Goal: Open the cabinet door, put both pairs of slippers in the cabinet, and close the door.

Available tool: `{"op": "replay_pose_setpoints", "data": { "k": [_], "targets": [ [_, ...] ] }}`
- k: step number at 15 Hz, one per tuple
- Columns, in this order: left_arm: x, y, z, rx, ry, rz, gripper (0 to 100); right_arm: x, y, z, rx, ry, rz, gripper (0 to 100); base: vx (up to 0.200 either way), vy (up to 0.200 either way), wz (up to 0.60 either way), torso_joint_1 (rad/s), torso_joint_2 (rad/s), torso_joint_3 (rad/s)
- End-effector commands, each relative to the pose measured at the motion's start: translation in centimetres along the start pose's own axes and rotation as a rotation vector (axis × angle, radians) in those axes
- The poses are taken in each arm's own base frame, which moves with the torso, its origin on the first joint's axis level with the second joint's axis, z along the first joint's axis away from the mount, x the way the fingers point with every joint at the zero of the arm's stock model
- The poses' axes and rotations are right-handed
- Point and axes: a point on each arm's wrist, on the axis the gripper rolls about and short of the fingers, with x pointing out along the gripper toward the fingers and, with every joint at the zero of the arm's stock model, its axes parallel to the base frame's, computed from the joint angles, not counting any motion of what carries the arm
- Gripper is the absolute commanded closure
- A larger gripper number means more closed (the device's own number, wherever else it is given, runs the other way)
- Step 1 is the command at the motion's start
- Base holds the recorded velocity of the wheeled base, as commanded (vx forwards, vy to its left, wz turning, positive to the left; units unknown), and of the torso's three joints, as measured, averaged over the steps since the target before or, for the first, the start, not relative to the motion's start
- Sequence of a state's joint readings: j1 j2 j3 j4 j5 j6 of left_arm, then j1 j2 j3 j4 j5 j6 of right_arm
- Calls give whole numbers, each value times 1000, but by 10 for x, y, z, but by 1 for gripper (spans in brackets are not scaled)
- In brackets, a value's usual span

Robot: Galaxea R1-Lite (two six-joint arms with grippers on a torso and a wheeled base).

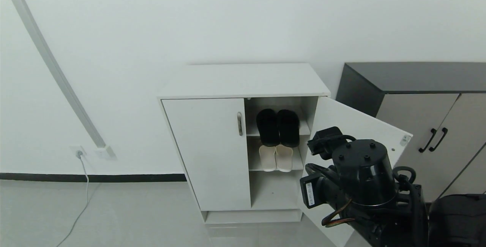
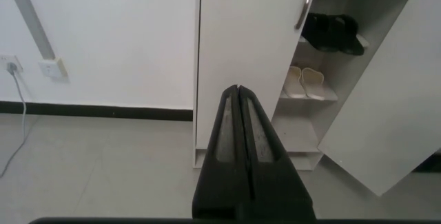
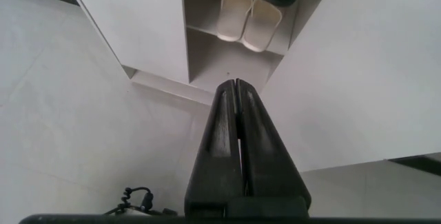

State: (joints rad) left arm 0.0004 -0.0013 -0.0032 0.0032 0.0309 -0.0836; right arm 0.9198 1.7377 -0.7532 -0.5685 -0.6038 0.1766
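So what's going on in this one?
Both pairs are already inside the white cabinet: the black slippers on the upper shelf, the white slippers on the shelf below. The right door stands open; the left door is shut. The left hand and right hand are shut and empty, pointing toward the cabinet. Only closing the door remains.

1. Bright, even, diffuse light; the white wall [image 1: 243,19] is uniformly lit across the upper frame.
2. At centre, the cabinet [image 1: 243,80] interior sits in soft shade beneath its top, and the black slippers [image 1: 278,126] show little surface detail.
3. The floor [image 1: 133,216] carries a faint pale sheen at lower centre, below the cabinet.
4. The wall conduit [image 1: 95,137] at upper left bows, a wide-angle bend toward the edge.
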Motion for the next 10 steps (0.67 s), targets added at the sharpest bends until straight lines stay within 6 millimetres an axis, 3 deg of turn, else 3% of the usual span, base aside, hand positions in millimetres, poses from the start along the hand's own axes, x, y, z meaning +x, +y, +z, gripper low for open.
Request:
{"op": "replay_pose_setpoints", "data": {
  "k": [1,10],
  "targets": [
    [0,0,0,1,1,1,100,-1,-1,1,4,-5,-1,100,0,0,0,227,-530,-315],
    [0,0,0,-1,1,1,100,0,-3,2,8,-4,-6,100,0,0,0,251,-568,-316]
  ]
}}
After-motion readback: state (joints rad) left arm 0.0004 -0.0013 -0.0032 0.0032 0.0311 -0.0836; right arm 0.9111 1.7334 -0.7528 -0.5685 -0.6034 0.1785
